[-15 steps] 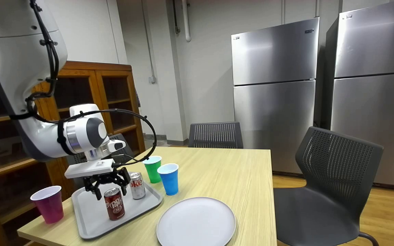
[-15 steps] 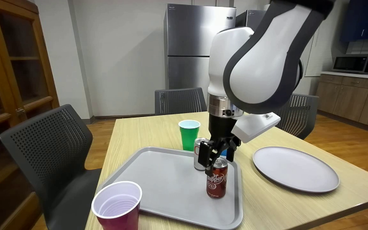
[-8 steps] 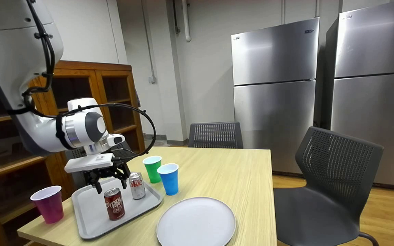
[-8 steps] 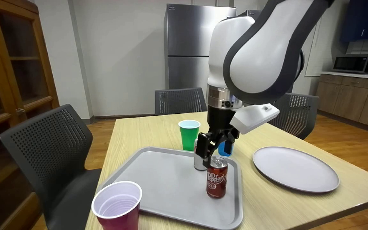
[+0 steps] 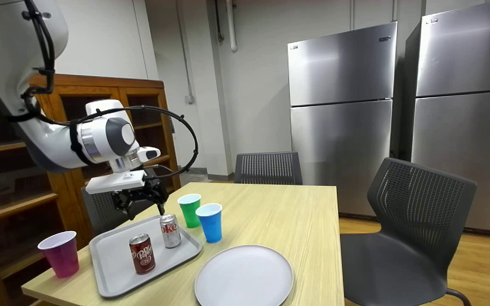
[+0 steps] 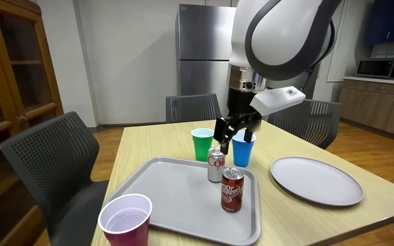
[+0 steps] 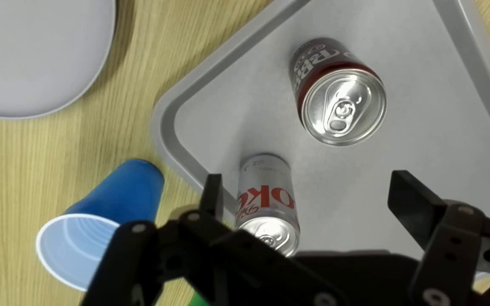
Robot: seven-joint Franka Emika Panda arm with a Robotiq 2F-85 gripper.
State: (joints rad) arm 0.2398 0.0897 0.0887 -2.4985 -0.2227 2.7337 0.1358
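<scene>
White lettering on a dark red soda can (image 6: pixel 232 191) reads "Dr Pepper" in both exterior views, with the number "23" beneath it. A silver soda can (image 6: pixel 215 167) carries large red letters from the word "Coke", only partly visible around its curve; in the wrist view, "oke" appears upside down, near smaller red script too unclear to read. Small badges (image 5: pixel 384 38) on two stainless-steel refrigerators (image 5: pixel 343 148) are too tiny to make out.
</scene>
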